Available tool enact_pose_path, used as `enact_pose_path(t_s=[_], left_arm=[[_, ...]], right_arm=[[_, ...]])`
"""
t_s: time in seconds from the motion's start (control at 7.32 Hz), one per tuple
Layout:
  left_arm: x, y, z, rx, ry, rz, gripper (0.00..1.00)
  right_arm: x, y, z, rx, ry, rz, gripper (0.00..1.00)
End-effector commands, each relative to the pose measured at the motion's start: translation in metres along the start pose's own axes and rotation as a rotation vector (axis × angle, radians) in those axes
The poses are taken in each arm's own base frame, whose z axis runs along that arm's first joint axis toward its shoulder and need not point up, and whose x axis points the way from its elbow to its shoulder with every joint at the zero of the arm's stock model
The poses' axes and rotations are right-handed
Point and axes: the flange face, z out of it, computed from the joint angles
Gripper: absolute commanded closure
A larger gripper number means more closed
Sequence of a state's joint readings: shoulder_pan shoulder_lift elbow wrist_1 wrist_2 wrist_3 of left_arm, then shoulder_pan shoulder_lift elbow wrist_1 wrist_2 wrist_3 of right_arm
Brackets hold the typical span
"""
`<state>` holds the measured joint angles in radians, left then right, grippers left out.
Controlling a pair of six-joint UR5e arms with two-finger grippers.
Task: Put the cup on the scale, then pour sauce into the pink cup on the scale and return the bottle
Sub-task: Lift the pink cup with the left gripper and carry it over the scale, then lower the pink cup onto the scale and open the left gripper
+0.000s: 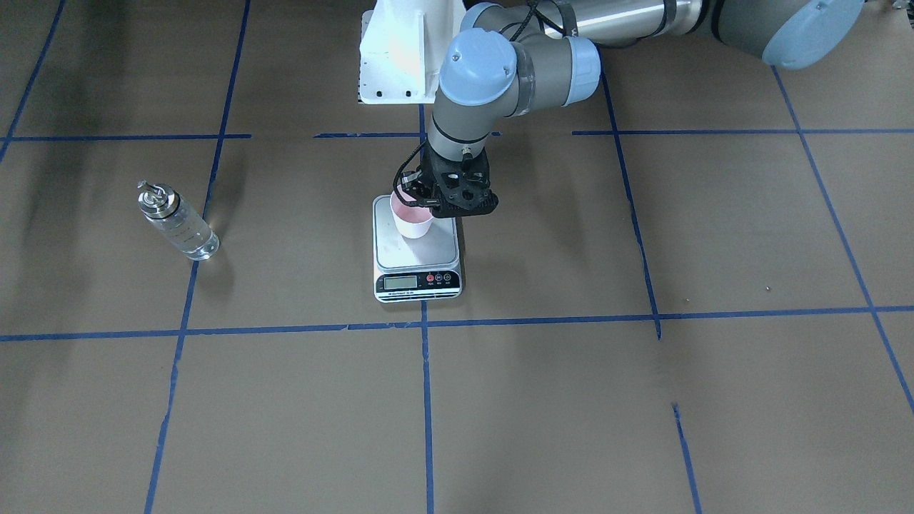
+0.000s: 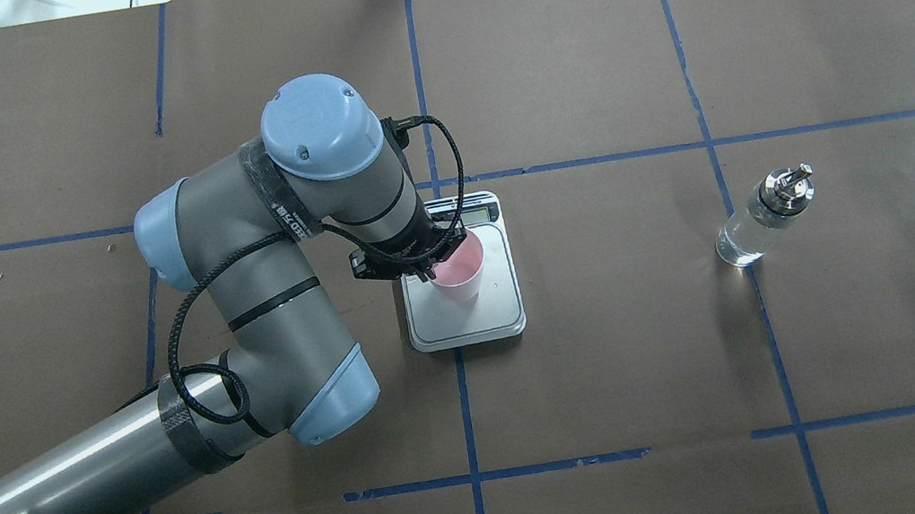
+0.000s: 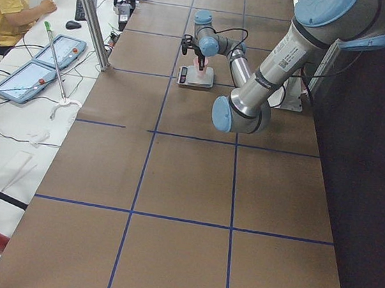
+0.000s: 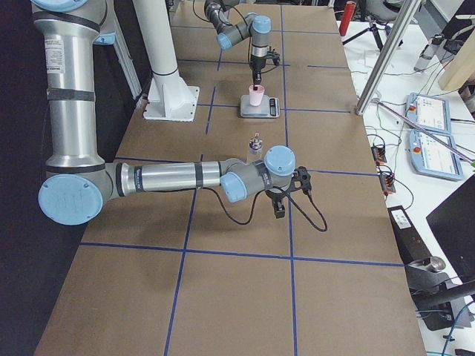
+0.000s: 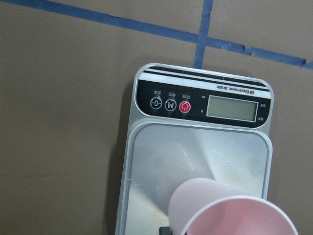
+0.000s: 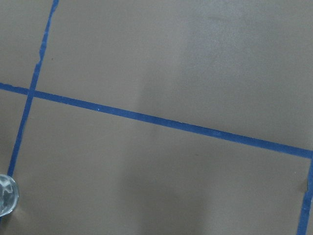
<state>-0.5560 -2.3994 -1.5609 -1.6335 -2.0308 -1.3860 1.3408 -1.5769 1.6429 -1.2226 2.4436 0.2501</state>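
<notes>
The pale pink cup (image 1: 413, 220) is over the back half of the scale (image 1: 421, 251), near the middle of the table. My left gripper (image 1: 423, 203) comes down from above and is shut on the cup's rim (image 2: 460, 273). In the left wrist view the cup (image 5: 230, 211) leans slightly over the silver platform (image 5: 195, 156); I cannot tell whether its base touches. The clear bottle (image 2: 764, 216) with a silver cap stands upright, far off on my right side (image 1: 178, 223). My right gripper (image 4: 279, 206) hovers past the bottle; it is wide open.
The white robot base mount (image 1: 400, 50) stands behind the scale. Blue tape lines (image 1: 427, 400) grid the brown table. An operator (image 3: 6, 2) sits at a side bench with tablets (image 3: 33, 68). The bottle's base (image 6: 6, 196) shows in the right wrist view's corner.
</notes>
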Motion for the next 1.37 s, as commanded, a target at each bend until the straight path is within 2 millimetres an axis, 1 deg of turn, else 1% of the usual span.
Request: enact_pose_path(t_s=[0.0, 0.14, 0.41, 0.55, 0.96, 1.09, 1.23], left_arm=[[0.001, 0.0, 0.0, 0.002, -0.001, -0.001, 1.0], [-0.001, -0.001, 0.001, 0.012, -0.005, 0.0, 1.0], [-0.003, -0.003, 0.003, 0.026, -0.009, 0.001, 0.88], [-0.003, -0.003, 0.004, 0.025, -0.01, 0.0, 0.86], [-0.001, -0.004, 0.003, 0.029, 0.012, 0.011, 0.72], [0.0, -0.002, 0.0, 0.031, 0.025, 0.019, 0.65], [0.004, 0.001, -0.02, 0.041, 0.059, 0.031, 0.64]], right_arm=[[0.0, 0.0, 0.0, 0.0, 0.0, 0.001, 0.0], [0.001, 0.0, 0.0, -0.001, 0.0, 0.003, 0.0], [0.0, 0.0, 0.0, -0.001, -0.001, 0.004, 0.0], [0.0, 0.0, 0.0, -0.001, -0.001, 0.004, 0.0], [-0.001, 0.0, -0.001, 0.001, -0.004, -0.002, 0.0], [-0.004, 0.0, 0.002, -0.001, -0.003, -0.01, 0.0], [-0.014, -0.002, 0.001, 0.002, -0.007, -0.005, 0.0]])
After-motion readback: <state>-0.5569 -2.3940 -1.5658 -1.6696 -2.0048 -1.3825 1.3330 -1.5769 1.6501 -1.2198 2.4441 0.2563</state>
